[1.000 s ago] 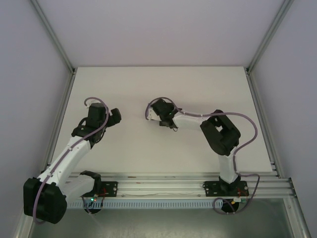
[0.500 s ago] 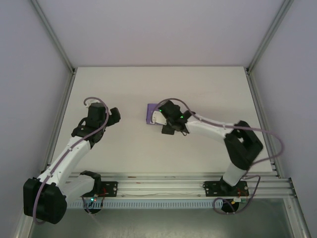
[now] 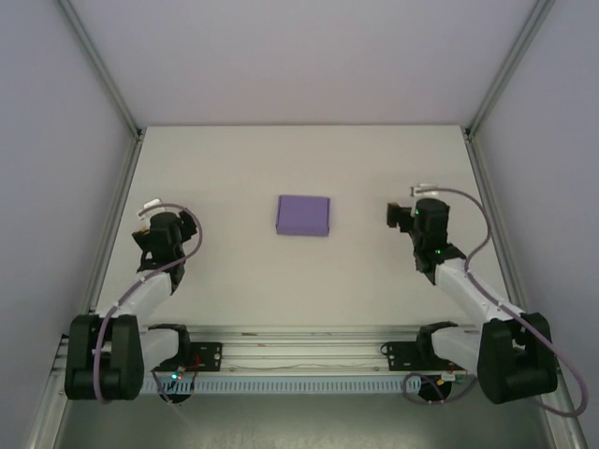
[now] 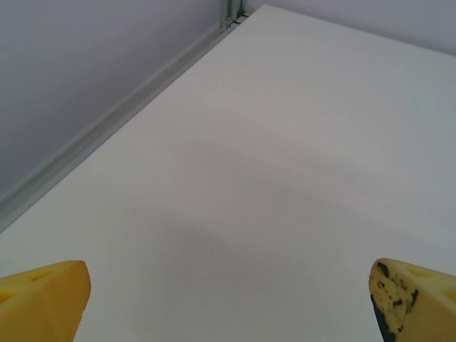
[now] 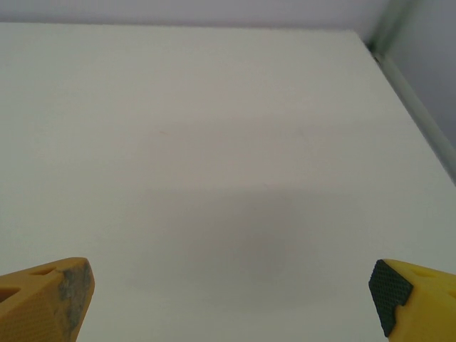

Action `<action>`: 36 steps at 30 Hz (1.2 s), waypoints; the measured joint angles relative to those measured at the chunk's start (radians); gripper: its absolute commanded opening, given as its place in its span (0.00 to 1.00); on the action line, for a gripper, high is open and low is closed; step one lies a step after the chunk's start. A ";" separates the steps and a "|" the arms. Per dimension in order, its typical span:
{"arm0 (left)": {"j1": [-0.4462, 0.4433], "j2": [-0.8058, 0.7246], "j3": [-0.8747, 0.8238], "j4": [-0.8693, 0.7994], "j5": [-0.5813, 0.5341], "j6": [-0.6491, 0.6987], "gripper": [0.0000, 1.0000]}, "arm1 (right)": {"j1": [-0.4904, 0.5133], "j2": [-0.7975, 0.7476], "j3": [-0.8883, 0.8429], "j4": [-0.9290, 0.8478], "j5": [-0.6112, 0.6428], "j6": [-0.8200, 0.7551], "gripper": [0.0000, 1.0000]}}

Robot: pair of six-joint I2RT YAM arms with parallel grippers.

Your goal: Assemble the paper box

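1. Paper box (image 3: 303, 215): a flat, closed purple rectangle lying flat on the white table (image 3: 225, 159). Nothing touches it.
2. The box sits between the two grippers, well apart from both, and outside the gap of either pair of jaws.
3. Left gripper (image 3: 161, 224): jaws spread wide and holding nothing. In the wrist view its yellow fingertips (image 4: 43, 303) stand at the two lower corners, and there is bare table between them and ahead.
4. Seen from above, the box lies off to the right of the left jaws, roughly level with them.
5. Right gripper (image 3: 416, 213): jaws also spread wide and holding nothing. Its yellow fingertips (image 5: 44, 303) frame bare table, and the right-hand one carries a dark textured pad.
6. The box lies off to the left of the right jaws, roughly level with them.
7. Ahead and left of the left jaws runs the metal rail (image 4: 128, 107) at the foot of the grey side wall.
8. Ahead and right of the right jaws is the corner post (image 5: 395, 35).
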 measured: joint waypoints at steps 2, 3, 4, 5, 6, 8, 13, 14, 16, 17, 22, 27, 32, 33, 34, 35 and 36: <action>0.000 0.051 -0.031 0.116 0.020 0.026 1.00 | -0.033 0.002 -0.095 0.093 0.019 0.060 1.00; 0.002 0.079 -0.042 0.169 0.035 0.034 1.00 | -0.047 0.007 -0.131 0.133 0.022 0.084 1.00; 0.002 0.111 -0.051 0.227 0.051 0.045 1.00 | -0.061 0.017 -0.163 0.182 0.022 0.105 1.00; 0.007 0.140 -0.056 0.272 0.066 0.047 1.00 | -0.072 0.032 -0.184 0.227 0.021 0.119 1.00; 0.010 0.164 -0.058 0.305 0.085 0.047 1.00 | -0.079 0.052 -0.197 0.269 0.021 0.127 1.00; 0.022 0.216 -0.062 0.386 0.126 0.051 1.00 | -0.082 0.114 -0.205 0.366 0.021 0.135 1.00; 0.024 0.292 -0.062 0.504 0.226 0.087 1.00 | -0.108 0.292 -0.204 0.610 0.009 0.135 1.00; 0.018 0.320 -0.064 0.557 0.234 0.098 1.00 | -0.119 0.348 -0.198 0.664 0.002 0.135 1.00; 0.010 0.373 -0.063 0.614 0.251 0.110 1.00 | -0.135 0.410 -0.157 0.612 -0.014 0.138 1.00; 0.005 0.378 -0.063 0.602 0.252 0.113 1.00 | -0.140 0.418 -0.136 0.592 -0.022 0.143 1.00; -0.021 0.386 -0.057 0.626 0.246 0.133 1.00 | -0.146 0.413 -0.091 0.608 -0.014 0.162 1.00; -0.036 0.387 -0.050 0.621 0.238 0.153 1.00 | -0.146 0.413 -0.091 0.607 -0.013 0.169 1.00; -0.045 0.387 -0.045 0.615 0.234 0.159 1.00 | -0.146 0.413 -0.091 0.607 -0.013 0.169 1.00; -0.045 0.387 -0.045 0.613 0.234 0.159 1.00 | -0.146 0.413 -0.091 0.607 -0.013 0.169 1.00; -0.045 0.387 -0.044 0.612 0.234 0.159 1.00 | -0.146 0.413 -0.091 0.607 -0.013 0.169 1.00; -0.045 0.387 -0.044 0.612 0.234 0.159 1.00 | -0.146 0.413 -0.091 0.607 -0.013 0.169 1.00; -0.045 0.387 -0.044 0.612 0.234 0.159 1.00 | -0.146 0.413 -0.091 0.607 -0.013 0.169 1.00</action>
